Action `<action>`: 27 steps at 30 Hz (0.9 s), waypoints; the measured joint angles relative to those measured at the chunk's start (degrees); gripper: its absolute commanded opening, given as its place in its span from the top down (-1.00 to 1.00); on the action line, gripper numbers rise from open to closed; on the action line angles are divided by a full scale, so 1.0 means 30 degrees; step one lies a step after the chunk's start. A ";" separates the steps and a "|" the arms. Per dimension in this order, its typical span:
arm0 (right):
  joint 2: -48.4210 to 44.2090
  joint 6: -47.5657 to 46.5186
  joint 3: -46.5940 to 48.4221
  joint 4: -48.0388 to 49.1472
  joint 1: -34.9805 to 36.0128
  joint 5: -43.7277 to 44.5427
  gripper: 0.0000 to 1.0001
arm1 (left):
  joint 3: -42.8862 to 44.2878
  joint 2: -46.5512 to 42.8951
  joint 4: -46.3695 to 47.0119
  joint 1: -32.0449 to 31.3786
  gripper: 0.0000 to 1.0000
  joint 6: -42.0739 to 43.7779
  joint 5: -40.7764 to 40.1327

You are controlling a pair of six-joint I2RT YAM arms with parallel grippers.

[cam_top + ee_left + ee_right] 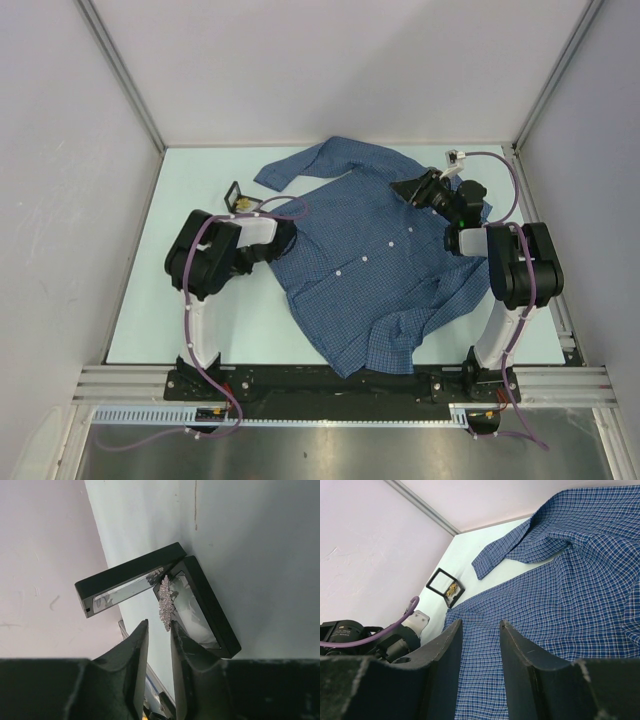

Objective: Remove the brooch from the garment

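Observation:
The blue checked shirt (375,255) lies spread on the table; it also fills the right wrist view (570,590). The sparkly brooch (165,602) is off the shirt, leaning in an open black hinged box (207,607) to the shirt's left (240,197). My left gripper (159,625) is slightly open and empty. Its right fingertip (175,630) is just below the brooch's lower end, and I cannot tell whether they touch. My right gripper (481,622) is open and empty, hovering over the shirt's right shoulder (412,187). The box and brooch (451,588) show far off in that view.
The box's lid (127,580) stands propped open towards the left wall (40,555). A shirt sleeve (300,165) reaches towards the back left, near the box. The left arm (215,255) rests beside the shirt's left edge. White walls enclose the table on three sides.

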 measured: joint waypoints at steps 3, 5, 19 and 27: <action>0.0000 0.0000 0.0000 0.0007 0.0007 0.0000 0.21 | 0.0000 -0.0036 -0.0007 -0.0124 0.24 0.0007 0.0277; 0.0015 0.0000 0.0000 0.0036 0.0007 0.0000 0.21 | 0.0000 -0.0219 -0.0015 -0.0270 0.17 0.0000 0.0597; -0.1348 -0.1603 -0.0007 -0.4568 0.0437 0.2601 -0.05 | 0.0641 -0.7366 -0.0117 -0.2237 -0.31 0.0510 0.5632; -0.9930 -0.5501 0.1923 -1.8221 0.2987 0.9326 -0.99 | 0.3228 -1.7027 0.4699 -0.2718 -1.00 0.0816 1.5970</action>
